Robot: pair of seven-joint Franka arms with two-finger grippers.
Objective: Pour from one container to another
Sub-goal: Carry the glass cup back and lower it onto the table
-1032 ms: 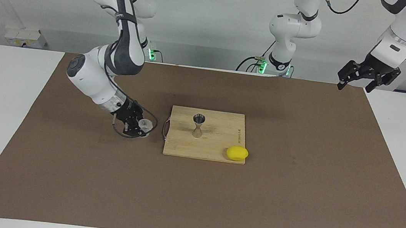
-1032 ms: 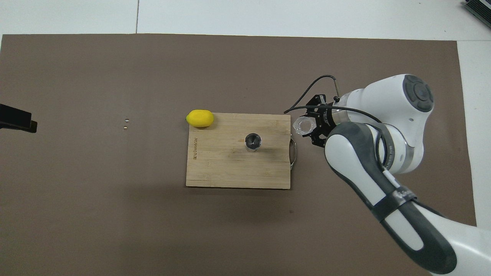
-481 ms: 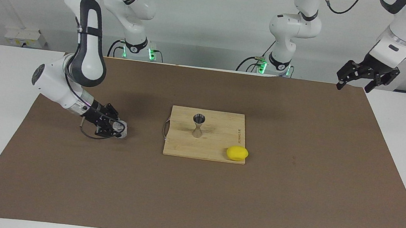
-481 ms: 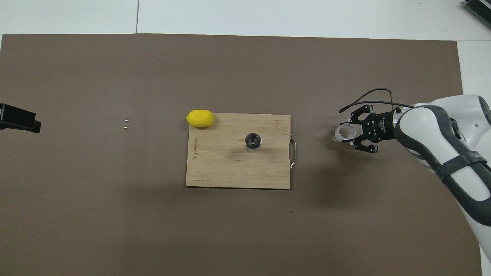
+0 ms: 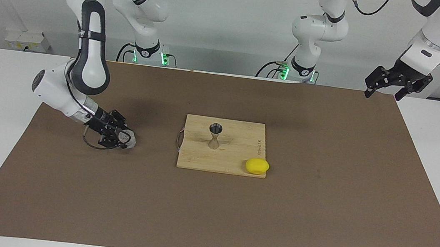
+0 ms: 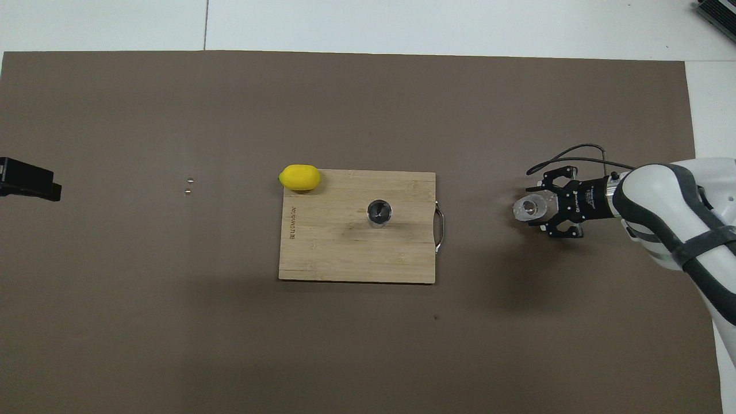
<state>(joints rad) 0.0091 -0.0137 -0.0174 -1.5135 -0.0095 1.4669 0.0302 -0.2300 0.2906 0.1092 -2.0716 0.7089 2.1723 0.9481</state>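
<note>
From the facing view, my right gripper (image 5: 124,140) sits low over the brown mat (image 5: 317,219) toward my right arm's end of the table, its fingers around the clear plastic cup (image 5: 128,139); I cannot tell whether they grip it or have let go. The steel jigger (image 5: 214,136) stands upright on the wooden cutting board (image 5: 236,159), a lemon (image 5: 257,166) at the board's corner. My left gripper (image 5: 395,82) waits, raised with jaws spread, over the mat's side edge.

From overhead, the cup (image 6: 531,208) lies at my right gripper's (image 6: 539,206) tips, well apart from the jigger (image 6: 379,212) mid-board (image 6: 345,259). The lemon (image 6: 299,177) overlaps the board's edge.
</note>
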